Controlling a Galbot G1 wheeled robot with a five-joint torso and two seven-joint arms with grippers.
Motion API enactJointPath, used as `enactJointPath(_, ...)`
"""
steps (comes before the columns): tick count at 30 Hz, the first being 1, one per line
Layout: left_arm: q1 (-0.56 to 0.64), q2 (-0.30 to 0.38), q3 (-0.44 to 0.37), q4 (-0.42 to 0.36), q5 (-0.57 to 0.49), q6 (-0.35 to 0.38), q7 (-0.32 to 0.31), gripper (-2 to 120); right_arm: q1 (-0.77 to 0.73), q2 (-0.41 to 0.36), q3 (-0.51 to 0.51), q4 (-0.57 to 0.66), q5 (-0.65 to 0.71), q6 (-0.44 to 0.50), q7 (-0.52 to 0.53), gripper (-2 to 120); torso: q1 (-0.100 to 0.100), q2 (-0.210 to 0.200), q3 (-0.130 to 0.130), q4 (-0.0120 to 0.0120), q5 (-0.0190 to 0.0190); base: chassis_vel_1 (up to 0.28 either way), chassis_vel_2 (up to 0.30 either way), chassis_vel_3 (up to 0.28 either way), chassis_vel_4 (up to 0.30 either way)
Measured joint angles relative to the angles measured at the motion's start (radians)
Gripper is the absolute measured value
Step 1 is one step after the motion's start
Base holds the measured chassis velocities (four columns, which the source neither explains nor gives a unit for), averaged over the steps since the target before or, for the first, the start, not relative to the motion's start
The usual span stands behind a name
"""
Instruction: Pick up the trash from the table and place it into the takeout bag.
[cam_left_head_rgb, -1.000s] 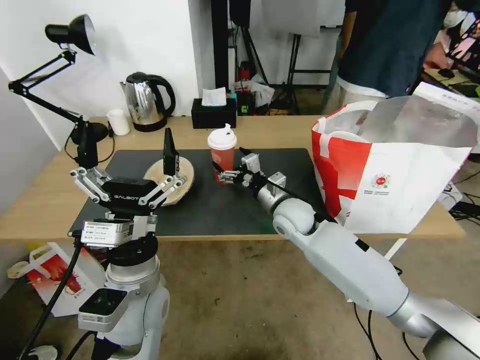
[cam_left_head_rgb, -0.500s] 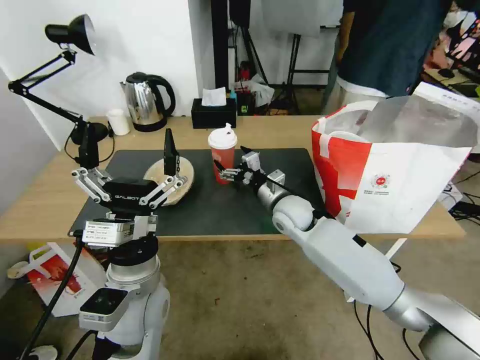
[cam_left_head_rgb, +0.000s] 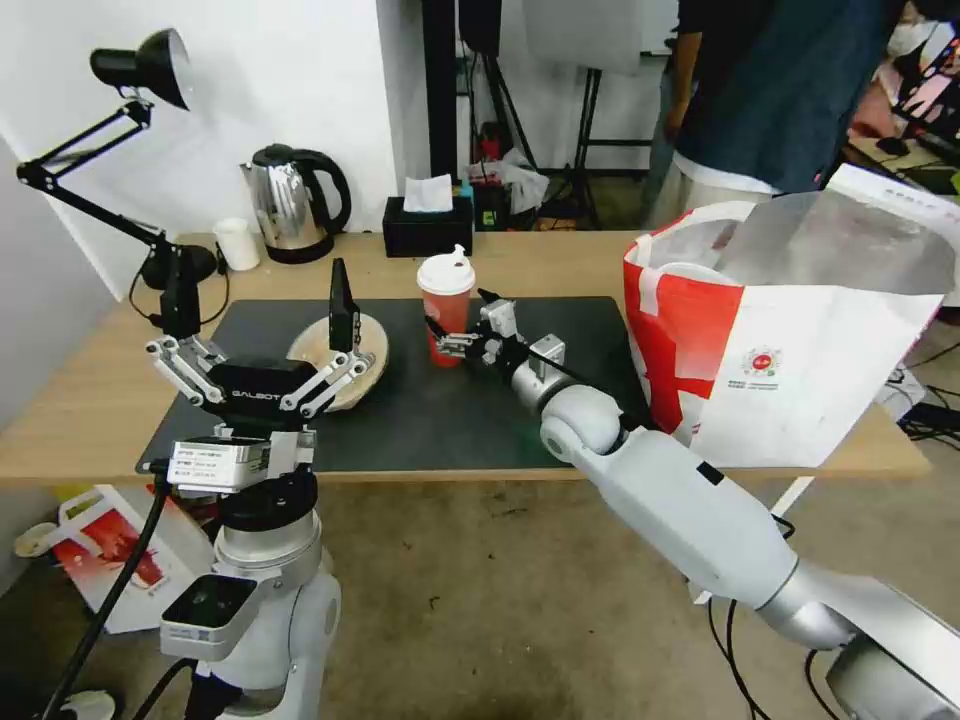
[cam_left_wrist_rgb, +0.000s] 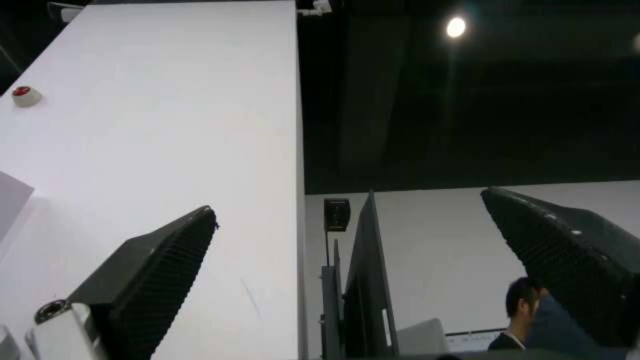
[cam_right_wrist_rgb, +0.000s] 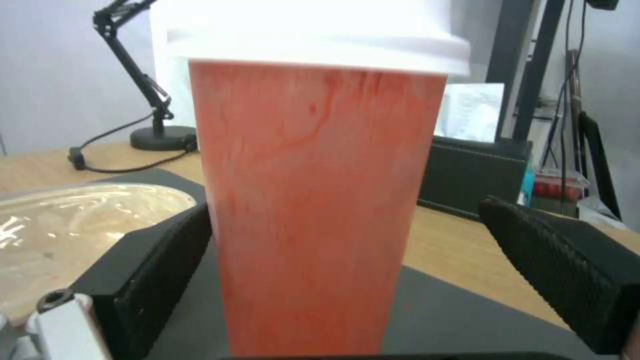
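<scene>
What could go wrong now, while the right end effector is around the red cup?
1. The right end effector is open with the cup between its fingers; one finger already looks close to the cup wall, so closing off-centre may tip the tall cup.
2. The beige bowl sits just beside the cup, so a tipped cup could fall onto it.
3. The bag has a tall rim; carried low, the cup may hit it.

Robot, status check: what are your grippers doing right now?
Right gripper open, straddling the red cup on the mat. Left gripper open, raised near the beige bowl. Takeout bag open; nothing blocking.
</scene>
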Motion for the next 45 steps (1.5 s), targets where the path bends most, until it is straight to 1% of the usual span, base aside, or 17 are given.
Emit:
enactJointPath(15,-0.001,0.0,0.001,0.0,0.0,-0.001,0.0,100,0.007,-0.002,-0.02,0.02,0.003,-0.004,0.001,100,0.0,0.0,0.0,-0.0001,0.0,0.0,0.0,0.0,0.0)
enactJointPath(27,-0.004,0.0,-0.006,0.004,-0.003,-0.007,0.0,100,0.038,0.027,-0.032,-0.04,0.003,-0.001,-0.008,100,0.0,0.0,0.0,0.0,-0.0001,0.0,0.0,0.0,0.0)
enactJointPath(30,-0.007,0.0,-0.006,0.009,-0.004,-0.007,0.0,100,0.046,0.028,-0.029,-0.058,0.003,-0.001,-0.01,91,0.0,0.0,0.0,0.0,-0.0001,0.0,0.0,0.0,0.0)
enactJointPath(31,-0.007,0.0,-0.006,0.009,-0.004,-0.007,0.0,100,0.046,0.028,-0.029,-0.058,0.003,-0.001,-0.01,91,0.0,0.0,0.0,0.0,-0.0001,0.0,0.0,0.0,0.0)
enactJointPath(32,-0.008,0.0,-0.006,0.01,-0.004,-0.007,0.0,100,0.048,0.029,-0.029,-0.061,0.003,0.0,-0.01,89,0.0,0.0,0.0,0.0,0.0,0.0,0.0,0.0,0.0)
enactJointPath(33,-0.008,0.0,-0.006,0.01,-0.004,-0.007,0.0,100,0.048,0.029,-0.029,-0.063,0.003,0.0,-0.01,84,0.0,0.0,0.0,0.0,0.0,0.0,0.0,0.0,0.0)
enactJointPath(35,-0.008,0.0,-0.008,0.01,-0.005,-0.007,0.0,100,0.049,0.028,-0.029,-0.062,0.003,0.002,-0.013,78,0.0,0.0,0.0,0.0,0.0,0.0,0.0,0.0,0.0)
enactJointPath(36,-0.008,0.0,-0.008,0.01,-0.005,-0.007,0.0,100,0.049,0.028,-0.029,-0.062,0.003,0.002,-0.013,78,0.0,0.0,0.0,0.0,0.0,0.0,0.0,0.0,0.0)
enactJointPath(37,-0.008,0.0,-0.01,0.01,-0.006,-0.007,0.0,100,0.049,0.027,-0.029,-0.06,0.003,0.002,-0.013,73,0.0,0.0,0.0,0.0,0.0,0.0,0.0,0.0,0.0)
enactJointPath(39,-0.009,0.0,-0.011,0.011,-0.007,-0.008,0.0,100,0.049,0.025,-0.029,-0.054,0.003,0.002,-0.013,67,0.0,0.0,0.0,0.0,0.0,0.0,0.0,0.0,0.0)
enactJointPath(40,-0.009,0.0,-0.011,0.011,-0.007,-0.008,0.0,100,0.049,0.025,-0.029,-0.054,0.003,0.002,-0.013,67,0.0,0.0,0.0,0.0,0.0,0.0,0.0,0.0,0.0)
enactJointPath(43,-0.011,0.0,-0.009,0.013,-0.007,-0.008,0.0,100,0.049,0.021,-0.028,-0.048,0.003,0.003,-0.013,56,0.0,0.0,0.0,0.0,0.0,0.0,0.0,0.0,0.0)
enactJointPath(44,-0.011,0.0,-0.009,0.013,-0.007,-0.008,0.0,100,0.049,0.021,-0.028,-0.048,0.003,0.003,-0.013,56,0.0,0.0,0.0,0.0,0.0,0.0,0.0,0.0,0.0)
enactJointPath(45,-0.011,0.0,-0.008,0.013,-0.007,-0.008,0.0,100,0.049,0.02,-0.027,-0.046,0.002,0.003,-0.014,52,0.0,0.0,0.0,0.0,0.0,0.0,0.0,0.0,0.0)
